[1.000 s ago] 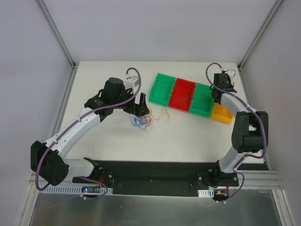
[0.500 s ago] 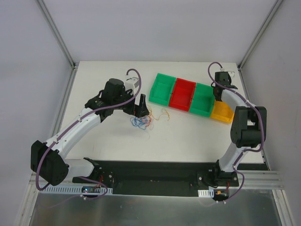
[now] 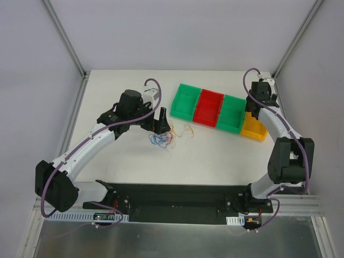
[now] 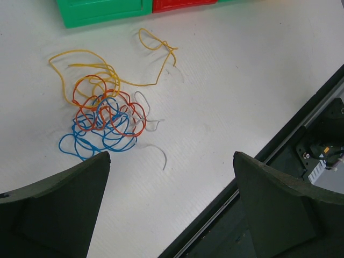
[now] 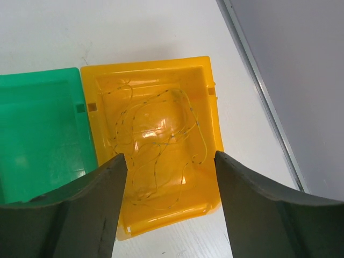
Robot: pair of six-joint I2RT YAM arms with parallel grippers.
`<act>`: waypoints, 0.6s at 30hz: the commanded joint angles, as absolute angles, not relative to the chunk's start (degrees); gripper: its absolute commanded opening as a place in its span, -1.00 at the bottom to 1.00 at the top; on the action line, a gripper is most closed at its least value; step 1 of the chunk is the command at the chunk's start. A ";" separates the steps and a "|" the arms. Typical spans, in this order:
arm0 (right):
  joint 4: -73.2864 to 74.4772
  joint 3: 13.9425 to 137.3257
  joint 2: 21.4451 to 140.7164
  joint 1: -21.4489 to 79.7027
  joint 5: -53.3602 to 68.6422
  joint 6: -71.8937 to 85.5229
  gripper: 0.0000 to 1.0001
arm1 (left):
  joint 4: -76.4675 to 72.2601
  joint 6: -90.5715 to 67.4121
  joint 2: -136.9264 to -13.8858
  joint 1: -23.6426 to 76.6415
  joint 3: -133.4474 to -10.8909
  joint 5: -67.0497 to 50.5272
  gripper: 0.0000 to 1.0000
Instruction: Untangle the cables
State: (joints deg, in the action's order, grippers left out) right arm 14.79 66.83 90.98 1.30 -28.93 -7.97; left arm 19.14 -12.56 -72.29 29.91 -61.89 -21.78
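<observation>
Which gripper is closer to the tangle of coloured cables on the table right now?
Left. The left gripper hovers open right beside the cable tangle. The right gripper is far off to the right, open above the yellow bin.

Bins in a touching row on white tabletop (image 3: 215,156): green bin (image 3: 185,100), red bin (image 3: 209,108), second green bin (image 3: 231,113), yellow bin (image 3: 252,130). Black plate (image 3: 177,196) along near edge.

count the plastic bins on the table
4, in one slanting row: a green bin at the left end, a red bin next, a second green bin after it, a yellow bin at the right end. None seem hidden.
</observation>
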 commanded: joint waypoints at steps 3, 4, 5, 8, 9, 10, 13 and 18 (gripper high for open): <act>13.36 65.92 86.22 0.97 -27.51 -7.82 0.41 | 18.02 -11.60 -72.15 29.71 -61.70 -21.62 0.94; 13.27 65.83 86.13 0.97 -27.42 -7.82 0.41 | 18.02 -11.60 -72.59 29.71 -61.79 -21.62 0.94; 13.27 65.74 86.22 1.05 -27.51 -8.00 0.41 | 18.10 -11.51 -72.77 29.71 -61.79 -21.45 0.94; 13.54 65.92 85.96 0.97 -26.72 -7.65 0.41 | 18.02 -11.34 -72.69 29.71 -61.70 -20.83 0.94; 13.45 65.83 85.52 1.14 -25.15 -7.39 0.41 | 18.02 -11.34 -72.60 29.71 -61.61 -20.31 0.94; 13.01 65.74 85.00 1.23 -23.31 -6.86 0.41 | 17.93 -11.34 -72.51 29.71 -61.61 -19.52 0.94; 8.64 64.25 83.15 3.16 -13.75 -5.63 0.41 | 18.54 -11.95 -72.77 29.62 -61.70 -16.10 0.94; -7.52 57.58 81.30 10.18 12.87 -0.99 0.36 | 20.04 -14.41 -77.51 28.39 -62.31 -16.69 0.66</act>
State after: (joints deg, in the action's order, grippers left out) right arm 7.77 61.67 84.79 4.45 -10.94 -5.89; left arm 19.18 -12.95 -73.56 29.80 -61.89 -17.23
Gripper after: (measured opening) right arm 0.685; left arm 0.887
